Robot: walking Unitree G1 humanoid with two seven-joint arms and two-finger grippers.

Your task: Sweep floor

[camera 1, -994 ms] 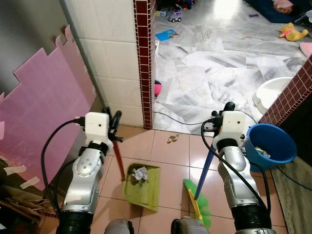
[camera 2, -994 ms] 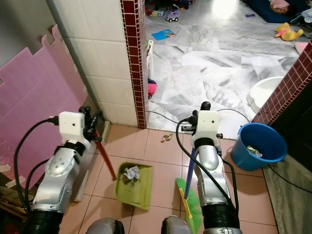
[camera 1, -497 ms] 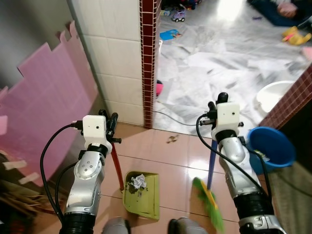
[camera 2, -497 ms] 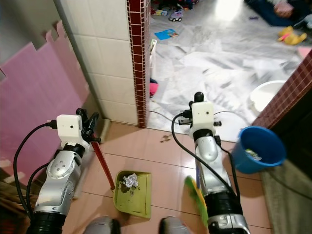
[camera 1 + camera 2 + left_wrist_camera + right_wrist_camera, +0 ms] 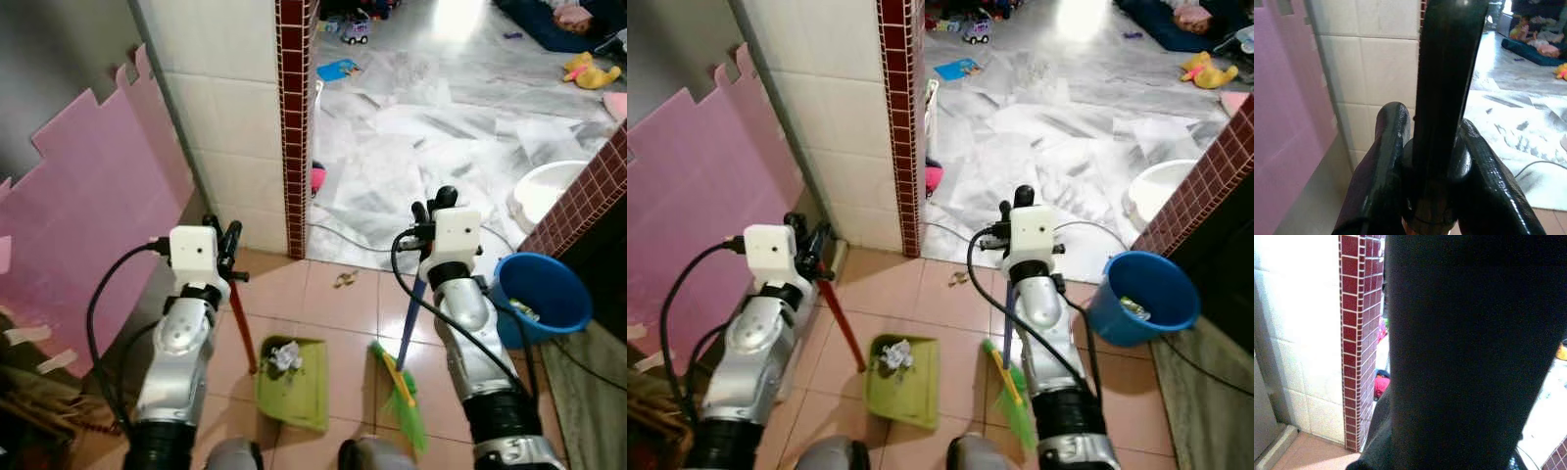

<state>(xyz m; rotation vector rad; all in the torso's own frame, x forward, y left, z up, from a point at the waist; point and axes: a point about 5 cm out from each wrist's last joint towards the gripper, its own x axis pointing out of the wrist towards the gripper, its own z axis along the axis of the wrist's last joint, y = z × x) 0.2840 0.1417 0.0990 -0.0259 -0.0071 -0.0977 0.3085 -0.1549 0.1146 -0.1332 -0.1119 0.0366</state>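
Left eye view: left claw [image 5: 226, 238] grips the dustpan [image 5: 291, 383] handle, crumpled litter aboard; right claw [image 5: 432, 206] holds the broom [image 5: 397, 384], one scrap [image 5: 345, 279] ahead unswept.

Both eye views look forward and down from the head at the pink tiled floor [image 5: 343, 304], sharing the red-tiled pillar [image 5: 294, 117] and far marble room. Each wrist view looks along its tool at very close range, facing that same pillar [image 5: 1359, 333] and white wall.

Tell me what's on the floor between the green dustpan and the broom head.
Bare pink tile separates the dustpan from the broom head, seen in both eye views.
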